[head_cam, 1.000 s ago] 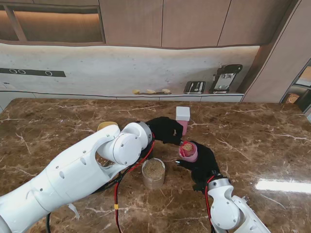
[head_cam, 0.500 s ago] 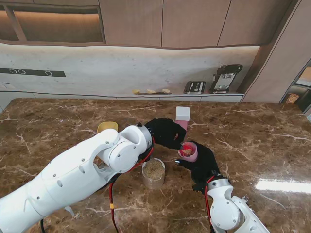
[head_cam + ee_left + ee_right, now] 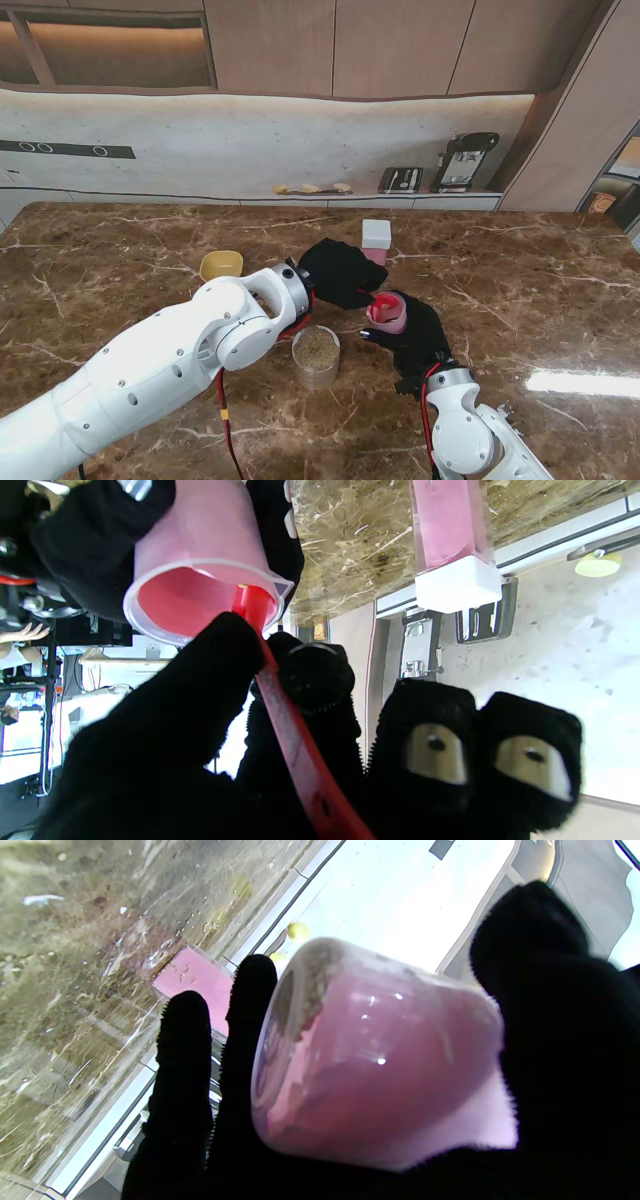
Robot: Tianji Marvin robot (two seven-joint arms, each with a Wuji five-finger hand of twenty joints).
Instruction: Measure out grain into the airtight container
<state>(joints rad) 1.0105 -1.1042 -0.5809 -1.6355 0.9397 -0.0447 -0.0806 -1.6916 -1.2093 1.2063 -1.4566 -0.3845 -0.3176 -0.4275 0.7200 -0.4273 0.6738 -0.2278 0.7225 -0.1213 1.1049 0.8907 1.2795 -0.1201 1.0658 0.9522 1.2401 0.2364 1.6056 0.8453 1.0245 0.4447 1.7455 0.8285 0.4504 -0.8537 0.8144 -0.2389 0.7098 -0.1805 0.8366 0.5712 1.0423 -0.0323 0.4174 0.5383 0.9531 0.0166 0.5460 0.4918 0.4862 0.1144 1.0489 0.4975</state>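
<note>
Between the right hand (image 3: 415, 340)'s clasping fingers sits the pink cup (image 3: 388, 313); the left hand (image 3: 340, 272) pinches a red scoop (image 3: 295, 730).

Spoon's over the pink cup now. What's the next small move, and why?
Probably tip the red spoon a little further, held by the left hand. Its end sits inside the rim of the pink cup, which the right hand grips, so grain should drop in.
</note>
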